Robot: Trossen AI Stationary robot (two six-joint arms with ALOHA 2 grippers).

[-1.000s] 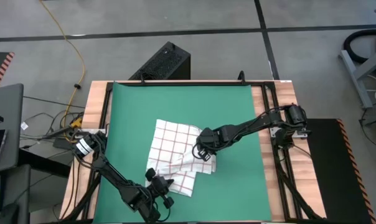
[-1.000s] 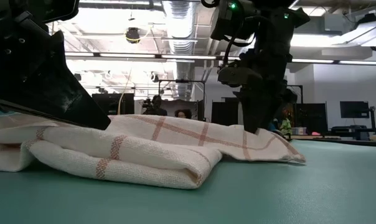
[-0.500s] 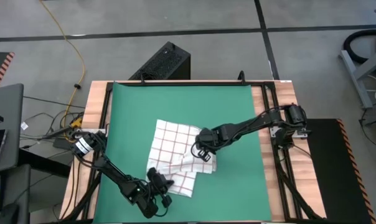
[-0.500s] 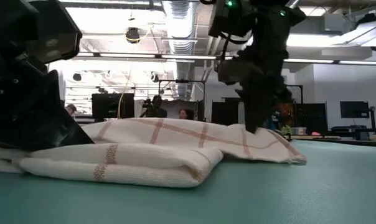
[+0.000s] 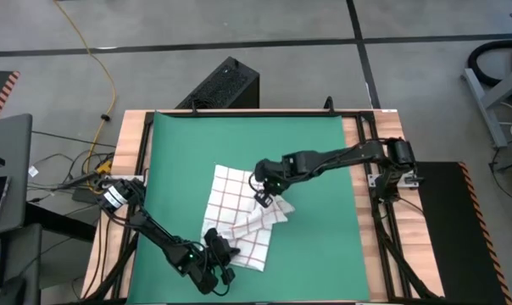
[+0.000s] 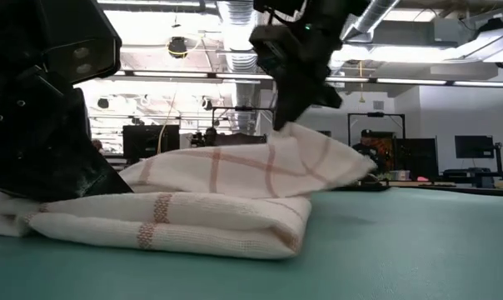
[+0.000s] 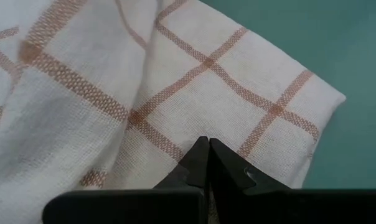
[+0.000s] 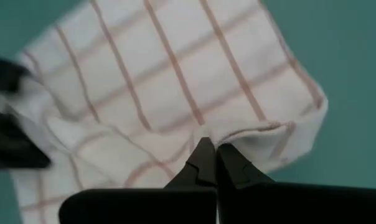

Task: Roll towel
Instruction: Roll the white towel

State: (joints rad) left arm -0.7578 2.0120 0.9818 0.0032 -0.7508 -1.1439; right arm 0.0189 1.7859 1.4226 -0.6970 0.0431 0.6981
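- Looking straight down from the high view, you have the thin white cloth towel with red-brown grid lines (image 5: 239, 212) lying crumpled on the green mat (image 5: 247, 140), nearer the mat's front edge than its back edge and roughly midway between its side edges. The right gripper (image 5: 260, 193) sits over the towel's right-hand part, fingers pinched together on a fold of the cloth. The left gripper (image 5: 218, 254) is at the towel's front edge, close to the mat's front edge, fingers together and pressed against the cloth.
- From the low view, the right gripper (image 6: 286, 117) has the towel's (image 6: 235, 171) upper layer raised into a peak above a thick folded layer resting on the mat (image 6: 401, 250). The dark bulk at the side is, by my reading, the left arm.
- In the left wrist view, the closed fingertips (image 7: 205, 158) lie on the cloth (image 7: 144, 81); whether any fabric is caught between them I cannot tell.
- In the right wrist view, the fingertips (image 8: 208, 158) clamp a puckered edge of the towel (image 8: 175, 81).
- To do this step well, I judge you should carry the lifted layer low and evenly over the fold, keep the left gripper anchoring the front edge, and avoid pulling so hard that the pinch slips.
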